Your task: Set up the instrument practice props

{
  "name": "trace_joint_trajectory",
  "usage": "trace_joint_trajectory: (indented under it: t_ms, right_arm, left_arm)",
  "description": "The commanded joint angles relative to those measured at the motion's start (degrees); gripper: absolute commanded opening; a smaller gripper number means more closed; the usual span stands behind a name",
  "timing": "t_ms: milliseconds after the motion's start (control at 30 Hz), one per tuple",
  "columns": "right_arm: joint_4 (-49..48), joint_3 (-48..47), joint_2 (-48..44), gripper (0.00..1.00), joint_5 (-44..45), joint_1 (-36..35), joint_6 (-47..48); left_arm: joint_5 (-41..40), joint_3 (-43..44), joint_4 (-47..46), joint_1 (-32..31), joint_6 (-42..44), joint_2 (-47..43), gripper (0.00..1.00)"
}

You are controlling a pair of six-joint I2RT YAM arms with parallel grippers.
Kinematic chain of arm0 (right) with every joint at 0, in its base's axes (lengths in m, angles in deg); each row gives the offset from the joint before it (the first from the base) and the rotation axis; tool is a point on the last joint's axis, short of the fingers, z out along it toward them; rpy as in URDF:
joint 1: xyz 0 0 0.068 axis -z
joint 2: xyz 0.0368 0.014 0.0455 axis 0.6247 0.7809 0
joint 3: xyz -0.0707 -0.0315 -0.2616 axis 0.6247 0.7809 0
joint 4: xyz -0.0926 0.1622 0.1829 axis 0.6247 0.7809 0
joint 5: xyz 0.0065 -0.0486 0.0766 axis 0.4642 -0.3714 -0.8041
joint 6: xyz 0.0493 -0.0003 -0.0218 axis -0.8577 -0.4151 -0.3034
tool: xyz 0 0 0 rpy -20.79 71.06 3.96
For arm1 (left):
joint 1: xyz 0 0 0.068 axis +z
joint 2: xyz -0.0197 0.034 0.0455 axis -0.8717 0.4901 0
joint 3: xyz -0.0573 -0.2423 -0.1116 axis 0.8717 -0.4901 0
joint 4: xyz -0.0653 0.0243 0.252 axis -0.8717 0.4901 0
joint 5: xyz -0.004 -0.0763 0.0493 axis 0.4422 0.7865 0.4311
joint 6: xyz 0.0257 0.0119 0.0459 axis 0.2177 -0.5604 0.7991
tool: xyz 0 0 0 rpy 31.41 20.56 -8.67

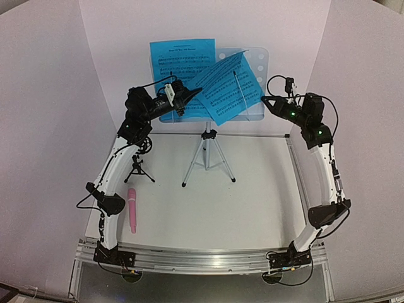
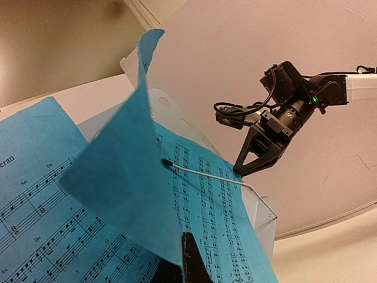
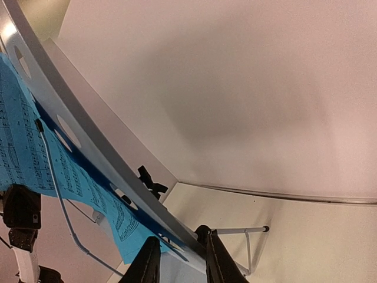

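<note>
The music stand (image 1: 266, 79) has a smooth, pale, satin-finish panel, painted metal or plastic, on bright metal legs. A thin glossy wire clip (image 2: 206, 172) lies across the sheet music (image 1: 183, 60), which is matt blue paper. The microphone (image 1: 132, 210) looks like smooth pink plastic, the small tripod (image 1: 140, 169) matt black, and the table (image 1: 252, 189) matt white with a brushed metal rail (image 1: 208, 259).

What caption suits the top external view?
Left gripper holds up a blue sheet-music page on the pale-blue music stand; right gripper is open at its right edge.
</note>
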Motion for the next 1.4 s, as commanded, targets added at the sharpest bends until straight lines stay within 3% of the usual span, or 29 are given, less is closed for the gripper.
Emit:
trace_joint_trajectory:
  t_ms: [0,700,1133,1300,1367]
  right_arm:
    - [-1.0,0.8,-3.3,0.25,-1.1,-0.3,1.0]
    - [-2.1,-0.9,-1.2,0.24,-2.2,-0.3,0.7]
    - [-2.9,-2.0,0.2,0.14,-3.0,-0.3,-0.3]
    - [-3.3,-1.4,-0.3,0.0,-2.0,-0.3,-0.1]
    - [-3.4,-0.3,-1.0,0.0,-1.3,-0.4,0.1]
  left_arm:
    - [-0.6,0.6,-1.9,-0.1,-0.3,-2.1,0.0]
    - [-0.7,0.4,-1.8,0.0,-0.1,-2.3,0.0]
    - [-0.6,0.4,-1.6,-0.1,0.0,-2.2,0.0]
    - [-0.6,0.4,-1.8,-0.1,0.0,-2.1,0.0]
    - [-0.7,0.4,-1.8,-0.1,0.0,-2.1,0.0]
